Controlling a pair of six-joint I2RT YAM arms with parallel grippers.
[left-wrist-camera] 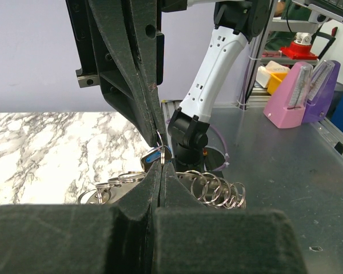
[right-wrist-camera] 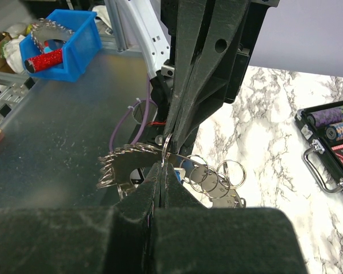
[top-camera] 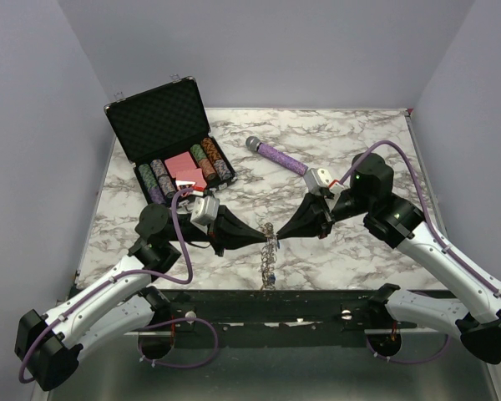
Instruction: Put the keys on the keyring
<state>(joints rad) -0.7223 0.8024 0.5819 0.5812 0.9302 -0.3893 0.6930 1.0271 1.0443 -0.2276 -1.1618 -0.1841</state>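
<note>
Much of the white-and-grey marbled worktop (top-camera: 334, 261) is covered by the two arms; its bare stretches are seen left and right of where the arms meet, and along the far edge on the right. The open black carrying case (top-camera: 154, 113), lined with foam and filled with rows of round poker chips (top-camera: 209, 159), is set at the far left corner, its front partly hidden behind the left arm (top-camera: 108, 292). The right arm (top-camera: 434, 242) is cut off at the lower right. The purple glittered microphone (top-camera: 277, 156) lies in the far middle, well apart from the jaws.

The large silvery toothed keyring (right-wrist-camera: 123, 165) hangs in the air, just under the meeting jaw tips. Only part of its edge is shown, the rest being hidden by the right jaws. Of the small metal keys, two blue plastic caps (left-wrist-camera: 153, 155) can be made out; the others are masked. A row of loose wire rings (right-wrist-camera: 220, 174) is seen beside it.

Both the left jaws and the right jaws are pressed fully together, tip to tip, and each appears pinched on one thin silvery split ring (right-wrist-camera: 167, 147) between them.
</note>
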